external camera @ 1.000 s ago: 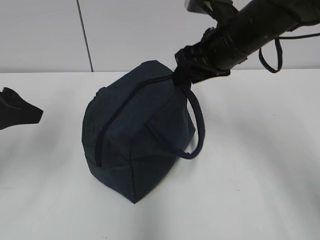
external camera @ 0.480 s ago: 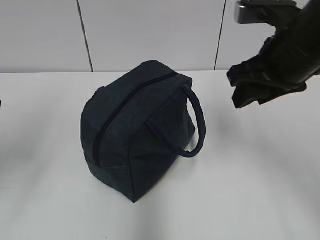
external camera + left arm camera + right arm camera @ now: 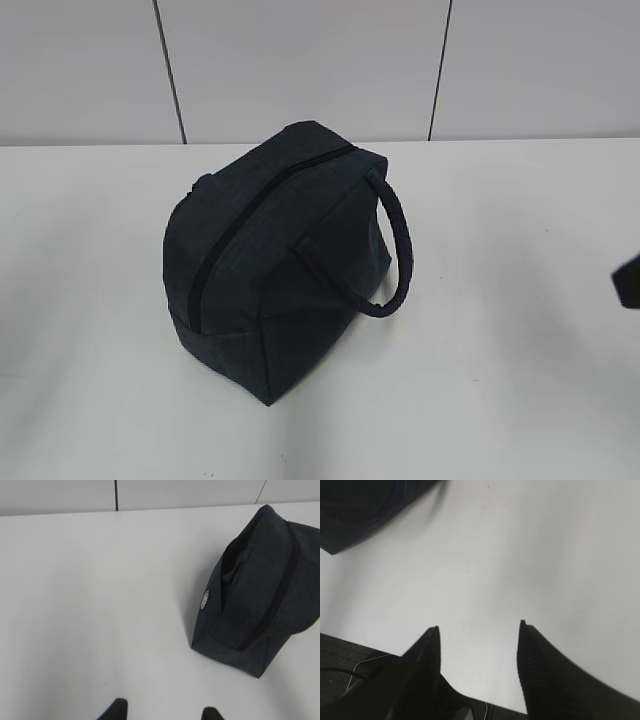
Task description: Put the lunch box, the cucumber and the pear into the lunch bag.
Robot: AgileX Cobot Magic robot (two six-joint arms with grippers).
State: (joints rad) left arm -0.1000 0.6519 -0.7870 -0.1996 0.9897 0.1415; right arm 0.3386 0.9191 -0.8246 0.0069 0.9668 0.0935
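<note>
- Right gripper (image 3: 479,627): black fingers spread apart, nothing between them, just hanging over bare tabletop. Only a dark sliver of it at the right edge of the exterior view.
- Big change from a second ago: was right up against the top end of the looped padded handle (image 3: 400,250), now backed way off to the side. No contact with anything anymore.
- Left gripper (image 3: 164,711): same deal, two dark fingertips apart and empty at the bottom of its own wrist view, well clear of everything. Gone from the exterior view too, after poking in at the left edge a second ago.
- Boxy dark navy fabric lunch bag (image 3: 270,270): sitting alone mid-table, resting on its base, barely shifted. Dark zipper line (image 3: 250,215) looks run shut along the top, hard to be certain though.
- No sign anywhere of the lunch box, the cucumber or the pear. Guessing all three already inside, so reads like a finished job with both arms retreating.
- Plain white matte table (image 3: 500,380), no clutter, soft shadow under the bag.
- Behind it, pale grey wall panels (image 3: 300,60) with thin dark seams. Even lighting, nothing else around.
</note>
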